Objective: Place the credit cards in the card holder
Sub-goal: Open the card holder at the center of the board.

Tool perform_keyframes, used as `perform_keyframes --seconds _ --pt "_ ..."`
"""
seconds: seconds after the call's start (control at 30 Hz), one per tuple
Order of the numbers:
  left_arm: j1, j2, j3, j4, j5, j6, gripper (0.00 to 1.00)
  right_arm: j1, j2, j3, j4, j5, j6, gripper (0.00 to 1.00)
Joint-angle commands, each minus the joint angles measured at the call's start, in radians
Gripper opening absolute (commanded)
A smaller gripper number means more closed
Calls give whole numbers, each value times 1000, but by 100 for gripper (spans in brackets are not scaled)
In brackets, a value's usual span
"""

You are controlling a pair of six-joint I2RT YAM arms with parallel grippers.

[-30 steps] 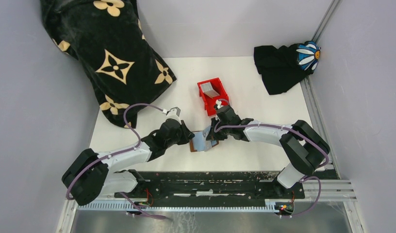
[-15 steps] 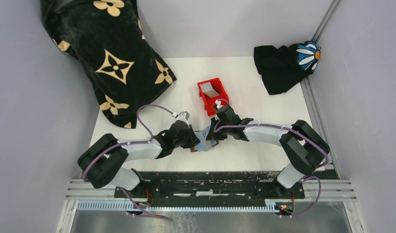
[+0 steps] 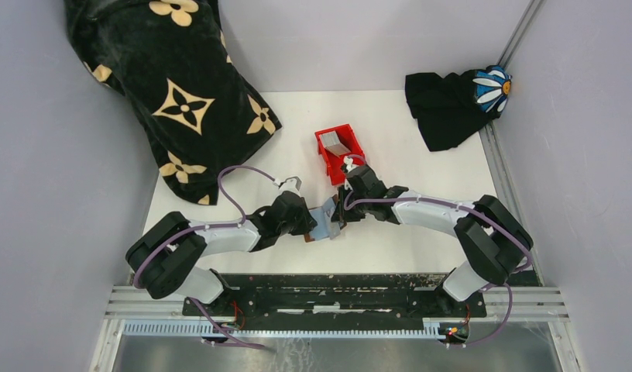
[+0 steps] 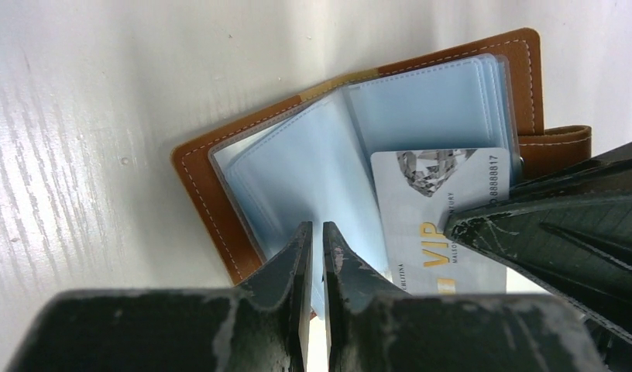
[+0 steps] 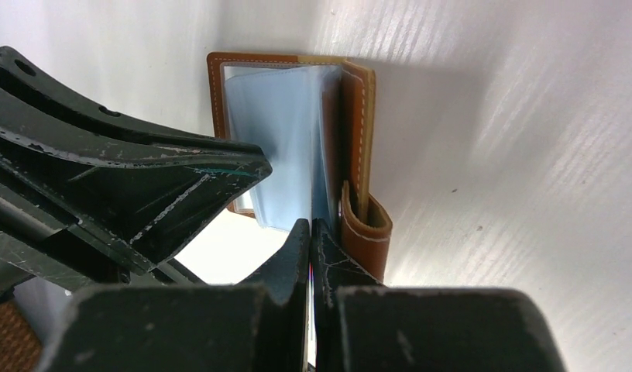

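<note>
The brown card holder (image 4: 212, 201) lies open on the white table, its light-blue plastic sleeves (image 4: 313, 170) fanned up. My left gripper (image 4: 316, 229) is shut on the near edge of one sleeve. A silvery credit card (image 4: 429, 201) marked VIP has its far end inside the right-hand sleeve. My right gripper (image 5: 310, 225) is shut on that card, seen edge-on, beside the snap tab (image 5: 367, 232). From above, the two grippers (image 3: 311, 222) (image 3: 338, 219) meet over the card holder (image 3: 322, 227). Another grey credit card (image 3: 338, 145) lies in the red bin (image 3: 352, 159).
The red bin stands just behind the right gripper. A black cloth with gold flowers (image 3: 173, 85) covers the back left. A black cloth with a daisy patch (image 3: 452, 105) lies at the back right.
The left arm has come down, closing in on the card holder, with its elbow drawn in. The right gripper has edged slightly and still holds the card.
</note>
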Motion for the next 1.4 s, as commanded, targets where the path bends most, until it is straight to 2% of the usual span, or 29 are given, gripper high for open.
perform_keyframes --seconds 0.0,0.2,0.6,1.1,1.3,1.37 --pt "-4 -6 29 -36 -50 16 16 -25 -40 38 1 19 -31 1" --pt "-4 18 38 -45 -47 24 16 -51 -32 47 3 -4 -47 1" --pt "-3 36 77 -134 -79 83 16 -116 69 109 34 -147 -91 1" --pt "-1 1 93 -220 -151 124 17 -153 159 113 149 -294 -12 1" --pt "0 -33 94 -253 -185 124 20 -163 172 114 169 -309 14 1" --pt "-1 -55 92 -264 -200 118 27 -166 187 115 171 -314 20 1"
